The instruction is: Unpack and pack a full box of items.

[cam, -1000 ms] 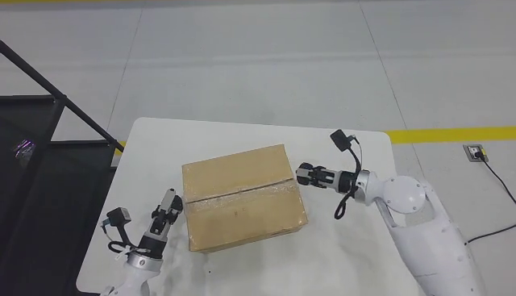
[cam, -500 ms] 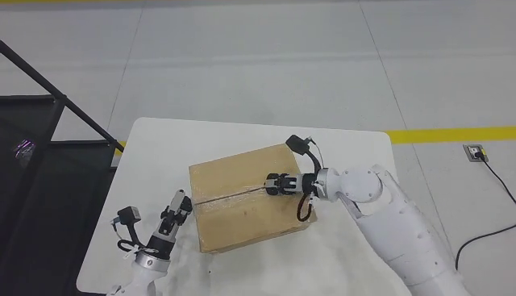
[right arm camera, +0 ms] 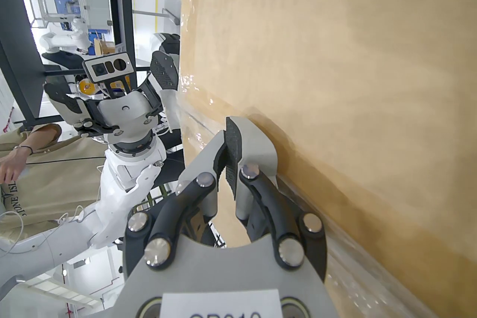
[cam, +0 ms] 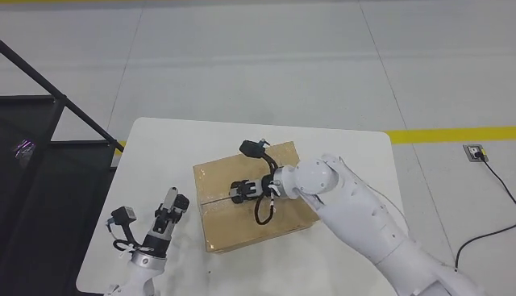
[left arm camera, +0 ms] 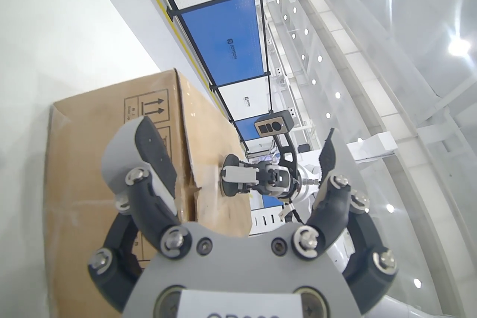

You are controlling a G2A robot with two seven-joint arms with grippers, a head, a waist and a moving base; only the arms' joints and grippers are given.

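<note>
Right gripper (cam: 237, 192): my fingers pressed together, empty, tip on the box (cam: 234, 225) top at the tape seam (cam: 211, 201); it has travelled from the right edge to mid-top
Left gripper (cam: 172, 205): my fingers spread, holding nothing, just beside the box's left side, as before
Box: closed, on the white table (cam: 347, 147), shifted slightly
Hidden: my right arm covers the seam's right half; contents unseen

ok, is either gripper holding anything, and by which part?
Nothing is held. The right gripper is shut and empty, on top of the box at its taped seam; the left gripper is open beside the box.
</note>
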